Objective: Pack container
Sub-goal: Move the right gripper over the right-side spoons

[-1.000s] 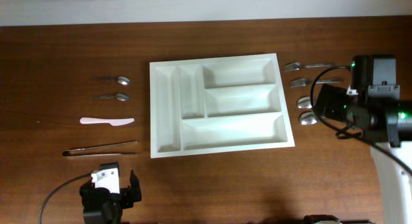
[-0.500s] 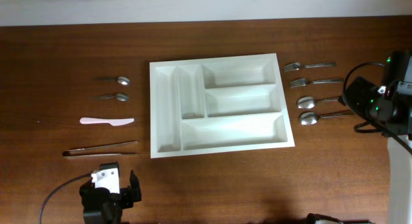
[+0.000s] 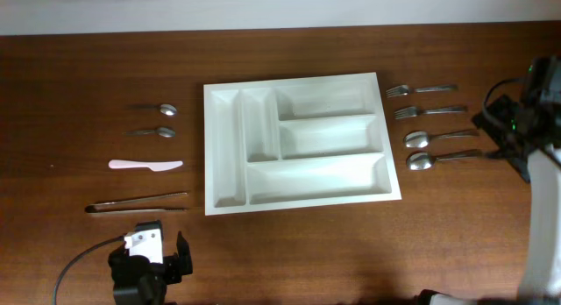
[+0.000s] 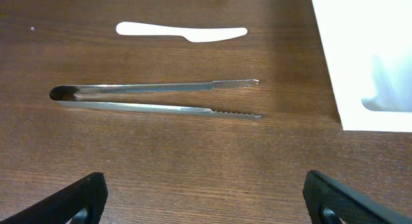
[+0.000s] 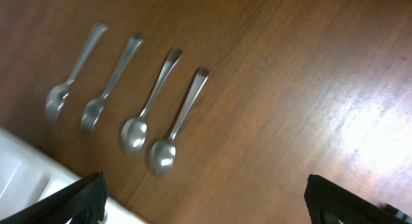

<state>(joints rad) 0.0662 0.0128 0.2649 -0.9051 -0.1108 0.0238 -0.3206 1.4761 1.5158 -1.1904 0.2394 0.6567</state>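
Tray point(image 3: 316, 173) flat at mid-worktop point(image 3: 289, 252), tongs point(image 4: 148, 108) and knife point(image 4: 180, 31) on its left, forks point(image 5: 56, 102) and spoons point(image 5: 134, 135) on its right; left fingers point(image 4: 341, 198) wide apart near tongs, right fingers point(image 5: 347, 198) wide apart above spoons, neither gripping.
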